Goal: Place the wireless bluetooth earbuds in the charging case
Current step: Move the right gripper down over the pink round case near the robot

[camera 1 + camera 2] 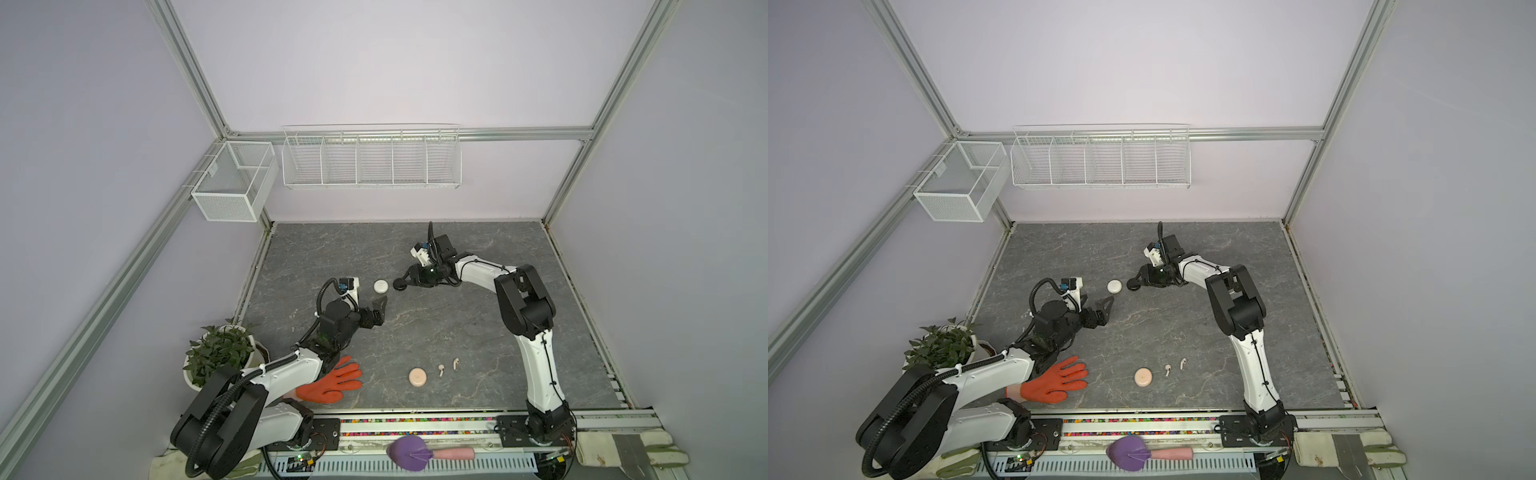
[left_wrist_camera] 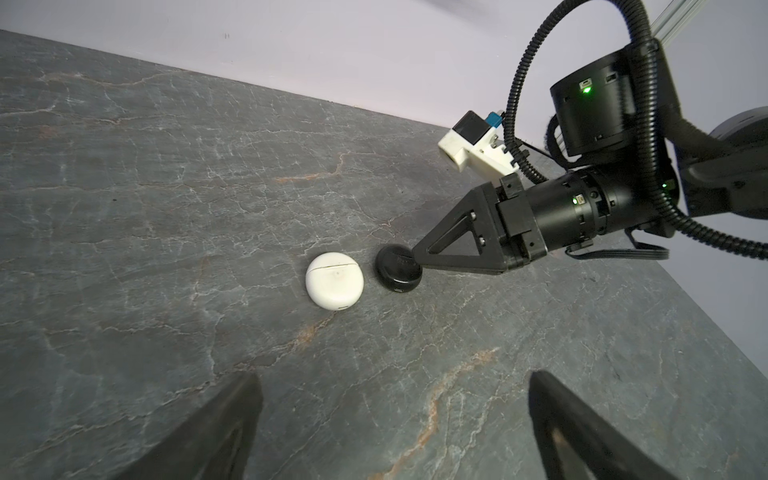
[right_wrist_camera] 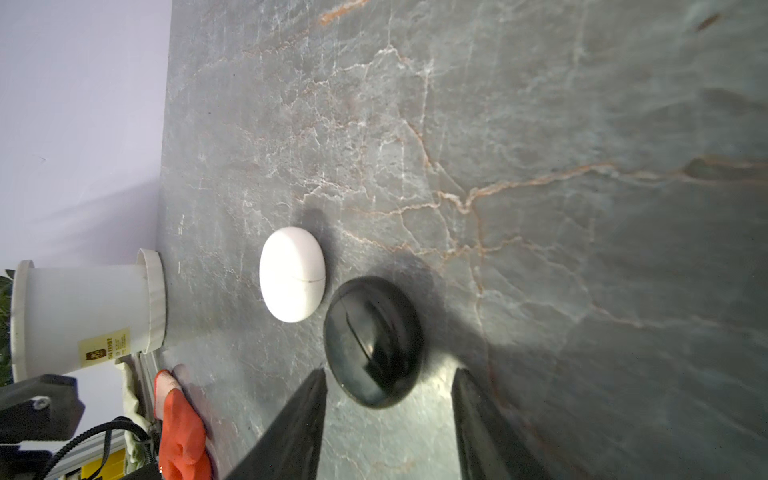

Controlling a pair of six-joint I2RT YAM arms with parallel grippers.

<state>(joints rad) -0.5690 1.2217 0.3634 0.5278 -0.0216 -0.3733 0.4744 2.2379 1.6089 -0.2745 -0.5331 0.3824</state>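
step: black case [image 3: 372, 340] looks finished, shut on desk [image 1: 478, 324] beside white case [image 2: 334, 280] | right jaws: part-open astride it, gripping nothing; right arm [image 1: 478, 266] stretched low | left jaws: wide, empty, hovering nearby | earbuds [image 1: 441, 368]: white pair loose beside pink case [image 1: 417, 377] | next: likely open that lid; fine pinch needed

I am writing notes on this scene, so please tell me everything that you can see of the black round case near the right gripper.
The glossy black round plastic-looking case lies flat on the grey marbled table, lid shut, a thin seam across its top. A small gap parts it from the white round case beside it. It sits partly between the open fingers of the right gripper; whether they touch it I cannot tell.
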